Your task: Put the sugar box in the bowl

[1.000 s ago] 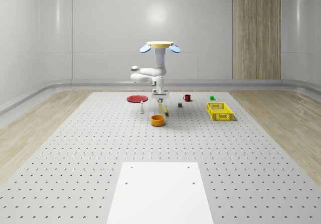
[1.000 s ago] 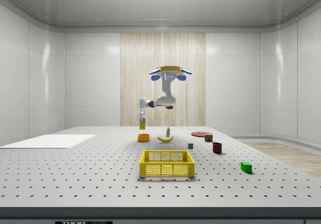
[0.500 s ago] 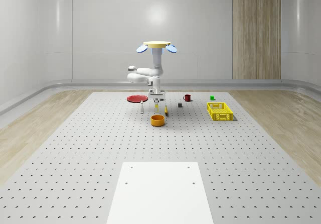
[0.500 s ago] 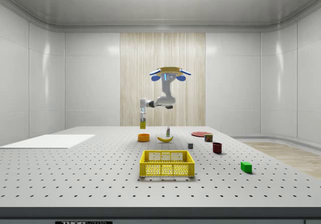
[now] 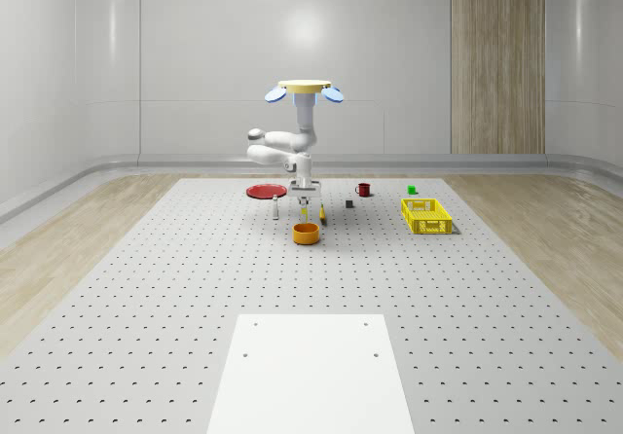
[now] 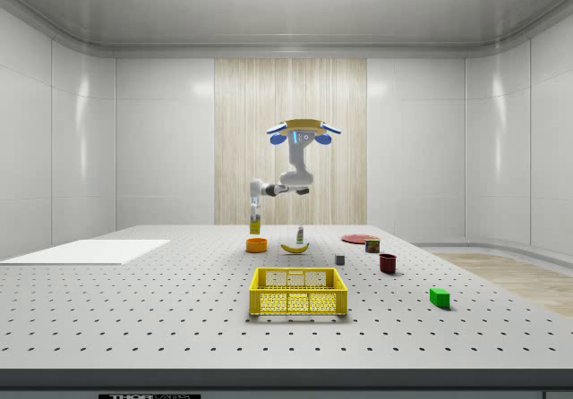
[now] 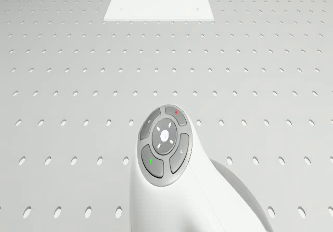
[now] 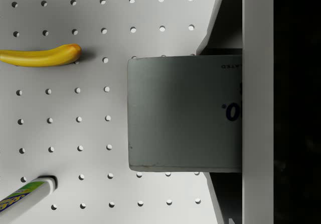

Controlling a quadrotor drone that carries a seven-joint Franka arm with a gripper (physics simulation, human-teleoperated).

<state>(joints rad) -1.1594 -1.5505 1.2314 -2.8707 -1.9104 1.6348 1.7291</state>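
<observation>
The drone (image 5: 304, 89) hovers above the table's far middle, with its arm bent down in front of it. My gripper (image 5: 306, 203) is shut on the sugar box (image 5: 307, 212), which hangs upright just above the orange bowl (image 5: 307, 233). In the side view the sugar box (image 6: 255, 224) is held by the gripper (image 6: 255, 212) straight over the bowl (image 6: 257, 245), with a small gap between them. In the wrist view the box's grey end face (image 8: 183, 113) lies against one finger (image 8: 258, 103).
A banana (image 5: 322, 216) lies and a marker (image 5: 275, 209) stands just behind the bowl. Farther back are a red plate (image 5: 265, 191), a dark cube (image 5: 349, 202), a red mug (image 5: 363, 189) and a green block (image 5: 412, 190). A yellow crate (image 5: 426, 216) stands right, a white pad (image 5: 310, 371) at the front.
The drone shifted slightly toward the whole-scene view's left. The arm has lowered the sugar box, which now hangs closer to the bowl. The grip is unchanged.
</observation>
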